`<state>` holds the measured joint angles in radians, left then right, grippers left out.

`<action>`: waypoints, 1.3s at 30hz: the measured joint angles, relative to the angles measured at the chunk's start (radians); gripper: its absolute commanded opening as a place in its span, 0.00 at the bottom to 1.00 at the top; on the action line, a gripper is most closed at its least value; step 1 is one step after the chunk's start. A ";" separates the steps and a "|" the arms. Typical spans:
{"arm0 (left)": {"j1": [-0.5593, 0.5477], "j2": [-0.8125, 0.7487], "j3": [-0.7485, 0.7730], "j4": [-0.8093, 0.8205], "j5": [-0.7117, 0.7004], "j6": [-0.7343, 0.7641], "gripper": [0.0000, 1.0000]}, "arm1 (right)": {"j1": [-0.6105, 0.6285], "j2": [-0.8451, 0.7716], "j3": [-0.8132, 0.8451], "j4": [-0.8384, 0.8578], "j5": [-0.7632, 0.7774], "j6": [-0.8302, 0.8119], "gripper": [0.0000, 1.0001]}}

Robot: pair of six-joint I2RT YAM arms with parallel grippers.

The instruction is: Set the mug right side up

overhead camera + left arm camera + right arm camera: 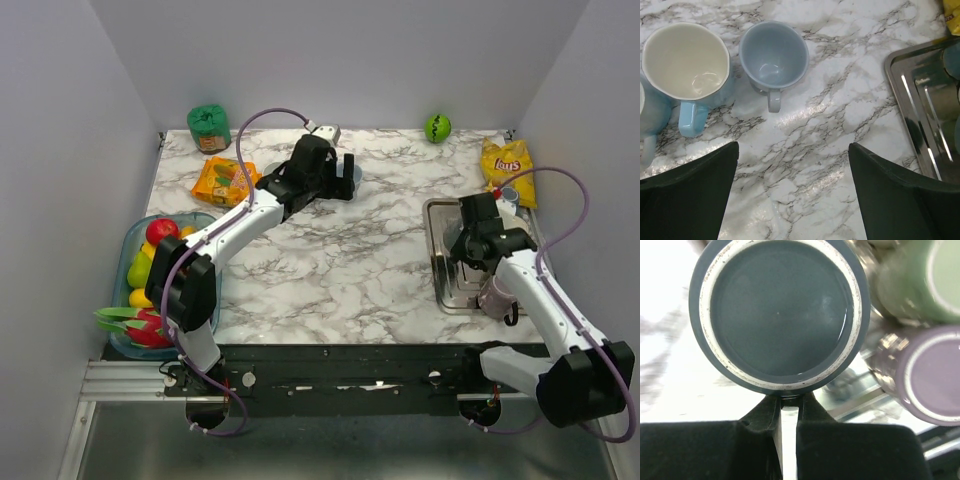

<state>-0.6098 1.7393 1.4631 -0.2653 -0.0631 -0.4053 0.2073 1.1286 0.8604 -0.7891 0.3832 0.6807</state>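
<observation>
A dark blue-grey mug (777,310) stands upside down, its base ring facing the right wrist camera. My right gripper (789,402) is shut on its handle, which is mostly hidden between the fingers. In the top view this gripper (468,243) is over the metal tray (440,290) and hides the mug. My left gripper (792,165) is open and empty above bare marble; in the top view it (343,176) is at the back of the table.
An upside-down green mug (925,280) and purple mug (935,372) crowd the dark mug's right. A grey-blue mug (773,52) and a light blue cream-lined mug (686,60) stand upright ahead of the left gripper. Chips bag (508,160), fruit bin (135,290), green ball (437,127).
</observation>
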 measured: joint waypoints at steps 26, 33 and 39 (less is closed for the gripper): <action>0.084 0.005 0.198 0.687 0.753 -0.595 0.99 | 0.000 0.158 0.722 0.409 -0.643 0.006 0.01; 0.082 0.056 0.238 0.906 0.756 -0.798 0.90 | 0.000 0.159 0.720 0.483 -0.768 0.068 0.01; 0.079 0.074 0.238 0.952 0.753 -0.878 0.73 | 0.003 0.158 0.688 0.558 -0.834 0.117 0.01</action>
<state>-0.5308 1.8130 1.7012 0.6868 0.6899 -1.2835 0.2108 1.2869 1.5486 -0.2314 -0.4507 0.7982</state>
